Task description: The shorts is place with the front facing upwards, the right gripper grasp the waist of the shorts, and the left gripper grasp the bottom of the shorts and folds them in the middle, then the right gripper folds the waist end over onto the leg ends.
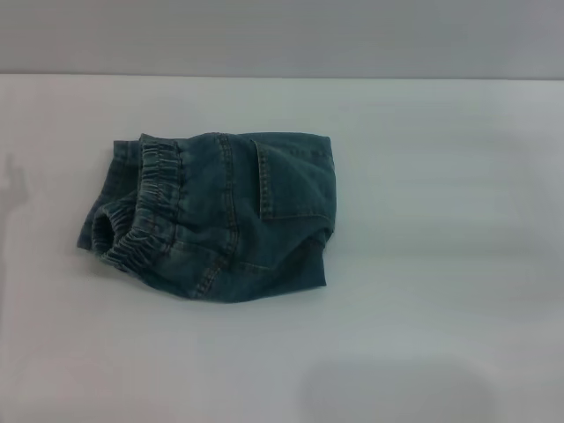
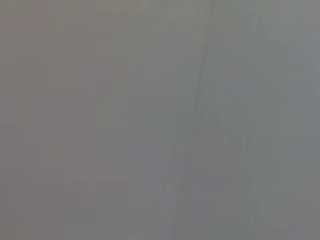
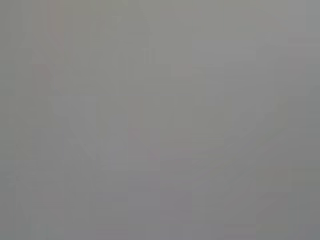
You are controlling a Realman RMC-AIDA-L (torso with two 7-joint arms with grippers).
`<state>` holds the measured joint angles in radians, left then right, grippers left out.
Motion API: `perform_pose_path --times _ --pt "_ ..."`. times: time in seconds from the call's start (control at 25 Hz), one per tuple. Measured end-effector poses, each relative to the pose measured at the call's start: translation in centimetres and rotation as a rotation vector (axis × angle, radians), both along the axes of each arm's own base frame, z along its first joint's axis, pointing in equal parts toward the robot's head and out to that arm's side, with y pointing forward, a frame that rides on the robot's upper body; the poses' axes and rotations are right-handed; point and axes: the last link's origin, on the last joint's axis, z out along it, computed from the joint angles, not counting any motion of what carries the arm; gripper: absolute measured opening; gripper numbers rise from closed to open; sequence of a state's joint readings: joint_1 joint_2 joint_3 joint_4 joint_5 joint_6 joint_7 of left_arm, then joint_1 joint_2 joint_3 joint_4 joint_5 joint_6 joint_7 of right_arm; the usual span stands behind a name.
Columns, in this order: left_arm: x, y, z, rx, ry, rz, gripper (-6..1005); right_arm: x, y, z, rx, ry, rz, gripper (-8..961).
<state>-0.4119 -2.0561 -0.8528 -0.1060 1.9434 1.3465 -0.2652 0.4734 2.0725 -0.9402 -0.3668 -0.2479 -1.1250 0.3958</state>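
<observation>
The blue-green denim shorts [image 1: 220, 216] lie folded into a compact bundle on the white table [image 1: 423, 264], left of centre in the head view. Their gathered elastic waist [image 1: 154, 207] sits on top toward the left side, with a stitched pocket [image 1: 295, 181] showing on the right part. The bottom of the shorts, the leg ends, lies hidden under the folded layers. Neither gripper appears in the head view. Both wrist views show only a plain grey surface.
The table's far edge [image 1: 282, 76] meets a grey wall at the back. A faint shadow falls on the table near the front right [image 1: 397, 392].
</observation>
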Motion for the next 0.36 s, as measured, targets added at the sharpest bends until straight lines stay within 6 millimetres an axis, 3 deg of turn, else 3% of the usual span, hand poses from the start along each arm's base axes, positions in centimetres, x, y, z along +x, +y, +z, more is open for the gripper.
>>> perform_pose_path --times 0.16,0.28,0.36 --pt "0.2 0.4 0.1 0.006 -0.001 -0.004 341 1.7 -0.7 0.4 0.055 0.076 -0.07 576" --pt "0.5 0.8 0.2 0.005 0.0 -0.011 544 1.9 -0.8 0.2 0.056 0.052 -0.089 576" --pt "0.6 1.0 0.2 0.002 -0.001 -0.012 544 1.8 -0.6 0.0 0.056 0.023 -0.1 576"
